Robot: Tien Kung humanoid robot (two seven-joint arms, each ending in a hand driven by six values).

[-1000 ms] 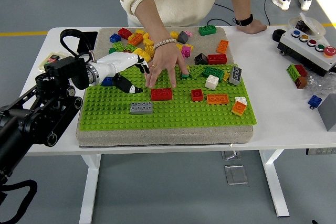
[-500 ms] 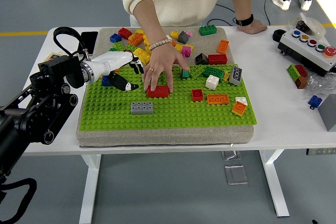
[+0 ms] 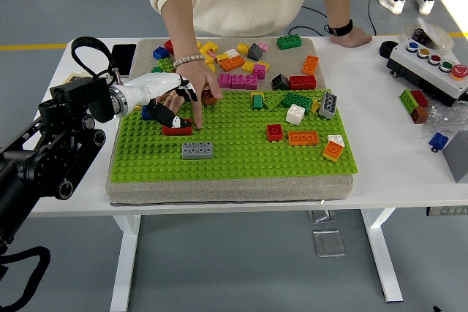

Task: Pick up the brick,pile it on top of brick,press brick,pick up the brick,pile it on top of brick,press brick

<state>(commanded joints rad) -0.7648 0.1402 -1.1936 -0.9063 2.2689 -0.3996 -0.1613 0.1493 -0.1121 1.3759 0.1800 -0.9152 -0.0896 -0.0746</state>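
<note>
While the person's hand (image 3: 191,85) sets the red brick (image 3: 178,130) on the green baseplate (image 3: 241,153), the left hand (image 3: 162,97) hovers touching it, fingers (image 3: 175,120) loosely spread, gripping nothing, so stacking looks unstarted.

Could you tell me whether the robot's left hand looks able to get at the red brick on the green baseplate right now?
Probably not cleanly: the left hand is right beside the red brick, but the person's hand rests fingers on it.

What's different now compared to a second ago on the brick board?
The person's hand slid the red brick leftward across the green baseplate, up to the robot's left hand. The left hand barely shifted. The grey brick and the orange brick stayed put.
</note>
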